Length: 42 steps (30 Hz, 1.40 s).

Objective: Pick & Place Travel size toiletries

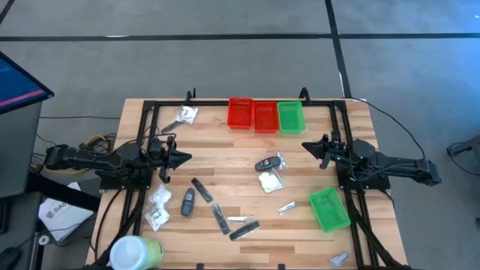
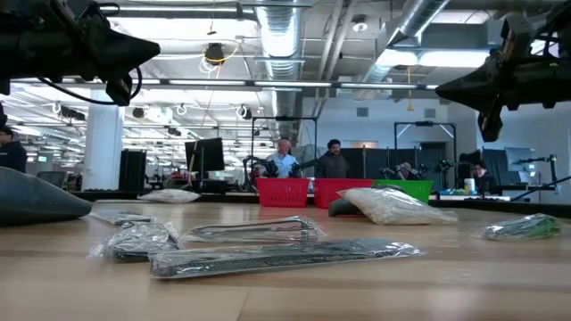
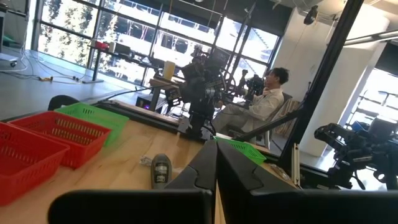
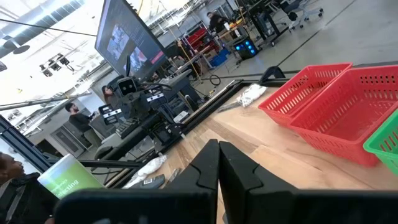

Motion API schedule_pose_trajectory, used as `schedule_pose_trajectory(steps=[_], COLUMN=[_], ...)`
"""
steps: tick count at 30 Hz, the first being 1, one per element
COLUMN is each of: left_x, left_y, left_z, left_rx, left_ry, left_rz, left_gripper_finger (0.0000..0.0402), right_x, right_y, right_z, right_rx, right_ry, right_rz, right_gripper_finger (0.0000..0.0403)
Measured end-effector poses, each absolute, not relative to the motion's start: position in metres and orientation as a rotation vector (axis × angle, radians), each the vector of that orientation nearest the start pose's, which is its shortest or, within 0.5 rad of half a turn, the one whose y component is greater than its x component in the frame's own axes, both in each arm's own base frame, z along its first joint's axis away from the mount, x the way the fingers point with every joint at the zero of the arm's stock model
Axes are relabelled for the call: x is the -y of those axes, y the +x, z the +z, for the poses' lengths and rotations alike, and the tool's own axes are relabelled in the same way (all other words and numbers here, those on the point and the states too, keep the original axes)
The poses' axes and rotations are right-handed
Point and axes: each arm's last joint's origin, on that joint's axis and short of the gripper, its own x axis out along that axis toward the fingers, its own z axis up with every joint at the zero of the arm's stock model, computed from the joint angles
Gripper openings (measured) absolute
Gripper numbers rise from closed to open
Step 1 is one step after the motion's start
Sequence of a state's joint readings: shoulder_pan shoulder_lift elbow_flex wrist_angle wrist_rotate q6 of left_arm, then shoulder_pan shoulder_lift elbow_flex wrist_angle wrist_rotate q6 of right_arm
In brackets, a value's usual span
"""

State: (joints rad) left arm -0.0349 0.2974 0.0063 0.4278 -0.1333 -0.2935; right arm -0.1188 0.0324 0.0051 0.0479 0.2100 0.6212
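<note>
The travel size toiletries lie scattered on the wooden table: white crinkly packets (image 1: 186,115) (image 1: 271,181) (image 1: 158,196), dark ovals (image 1: 270,163) (image 1: 187,202), dark sticks (image 1: 201,190) (image 1: 244,229) and small silvery sachets (image 1: 286,208) (image 1: 338,259). My left gripper (image 1: 184,157) hangs shut above the table's left side, pointing toward the middle; in its wrist view its fingers (image 3: 216,158) are closed, with a dark oval (image 3: 161,171) beyond them. My right gripper (image 1: 306,146) hangs shut above the right side, facing the left one, its fingers (image 4: 219,152) together. Neither holds anything.
Two red bins (image 1: 240,114) (image 1: 265,117) and a green bin (image 1: 291,117) stand in a row at the far edge. Another green bin (image 1: 329,208) sits at the near right. A big white-and-green tub (image 1: 135,253) lies at the near left corner. People stand in the room behind.
</note>
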Motion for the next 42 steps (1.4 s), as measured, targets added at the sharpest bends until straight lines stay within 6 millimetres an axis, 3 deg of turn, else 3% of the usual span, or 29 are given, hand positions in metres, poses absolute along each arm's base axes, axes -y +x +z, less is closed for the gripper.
schedule_pose_trajectory(steps=[21, 26, 33, 42], left_x=[0.000, -0.004, -0.005, -0.004], left_y=[0.115, 0.106, 0.080, 0.086], left_z=[0.183, 0.209, 0.243, 0.242], left_rx=[0.168, 0.455, 0.903, 0.883], left_ry=[-0.299, -0.245, -0.281, -0.366], left_rz=[0.084, 0.148, 0.110, 0.075], left_gripper_finger=[0.0001, 0.0001, 0.0001, 0.0001], right_x=[0.018, 0.018, 0.018, 0.018], right_y=[0.097, 0.097, 0.097, 0.097], right_z=[0.167, 0.167, 0.167, 0.167], right_rx=[0.122, 0.122, 0.122, 0.122], right_ry=[0.616, 0.616, 0.616, 0.616], right_rz=[-0.312, -0.312, -0.312, -0.312], right_gripper_finger=[0.0000, 0.0000, 0.0000, 0.0000])
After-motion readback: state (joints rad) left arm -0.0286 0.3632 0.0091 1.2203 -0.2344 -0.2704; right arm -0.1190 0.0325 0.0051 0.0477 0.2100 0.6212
